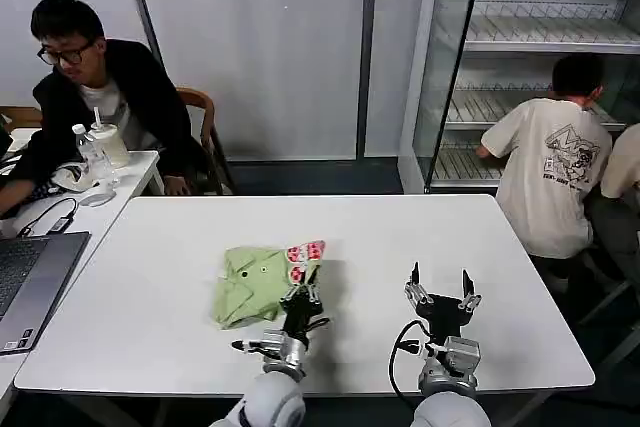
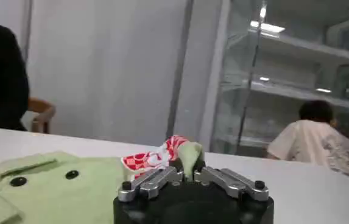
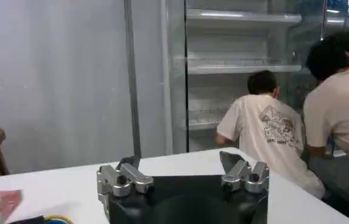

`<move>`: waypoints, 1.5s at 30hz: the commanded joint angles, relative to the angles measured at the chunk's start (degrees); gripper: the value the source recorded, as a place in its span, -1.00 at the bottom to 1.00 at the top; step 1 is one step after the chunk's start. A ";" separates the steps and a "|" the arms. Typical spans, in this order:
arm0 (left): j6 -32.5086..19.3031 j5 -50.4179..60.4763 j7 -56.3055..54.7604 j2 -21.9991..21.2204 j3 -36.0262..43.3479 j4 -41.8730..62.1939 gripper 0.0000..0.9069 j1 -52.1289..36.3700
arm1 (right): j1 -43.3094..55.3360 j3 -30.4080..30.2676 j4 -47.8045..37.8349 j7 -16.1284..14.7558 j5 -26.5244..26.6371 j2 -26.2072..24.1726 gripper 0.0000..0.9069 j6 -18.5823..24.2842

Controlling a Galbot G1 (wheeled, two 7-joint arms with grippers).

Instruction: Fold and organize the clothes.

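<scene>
The clothes, one pale lime-green T-shirt (image 1: 252,283), lie bunched on the white table (image 1: 150,247), with the red-and-white print (image 1: 305,252) turned up at the right edge. My left gripper (image 1: 303,290) is shut on that right edge; in the left wrist view a pinch of green cloth (image 2: 188,157) stands up between the closed fingers, beside the print (image 2: 153,160). Two dark buttons (image 2: 72,175) show on the folded cloth. My right gripper (image 1: 440,285) stands open above bare table to the right of the shirt, fingers (image 3: 231,162) wide apart, holding nothing.
A laptop (image 1: 35,282) lies at the table's left edge. A second small table (image 1: 130,172) behind it carries bottles and a cup. A seated person is at the far left; two people crouch by a glass-door shelf unit (image 1: 520,57) at the right.
</scene>
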 commanded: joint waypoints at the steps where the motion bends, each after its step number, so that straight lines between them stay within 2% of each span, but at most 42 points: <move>1: 0.03 1.09 0.64 -5.42 3.56 3.70 1.00 -1.31 | -0.16 0.02 0.00 0.07 -0.05 0.18 1.00 0.09; 11: -0.44 -0.37 2.10 -3.82 3.80 0.39 1.00 -0.23 | 0.17 -0.27 -0.39 0.11 -0.04 0.51 1.00 0.09; 17: 0.57 3.56 0.58 -1.86 0.94 -2.18 1.00 0.18 | 0.92 -0.77 -0.74 0.07 -0.03 0.65 1.00 -0.14; 22: 3.26 3.28 -0.86 2.11 -2.37 -7.23 1.00 1.02 | 1.79 -1.13 -1.28 0.06 -0.02 0.77 1.00 -0.26; 30: 7.55 -1.92 -2.19 11.85 -11.67 -19.11 1.00 1.29 | 3.25 -1.94 -2.47 0.03 0.06 1.25 1.00 -0.73; 40: 11.32 -3.78 -4.01 17.83 -18.10 -26.88 1.00 2.23 | 4.40 -1.82 -2.09 -0.18 0.70 1.04 1.00 -2.77; 45: 17.99 -6.84 -8.96 19.46 -22.49 -28.45 1.00 2.62 | 5.41 -0.70 -0.35 -0.34 1.79 -0.22 1.00 -6.27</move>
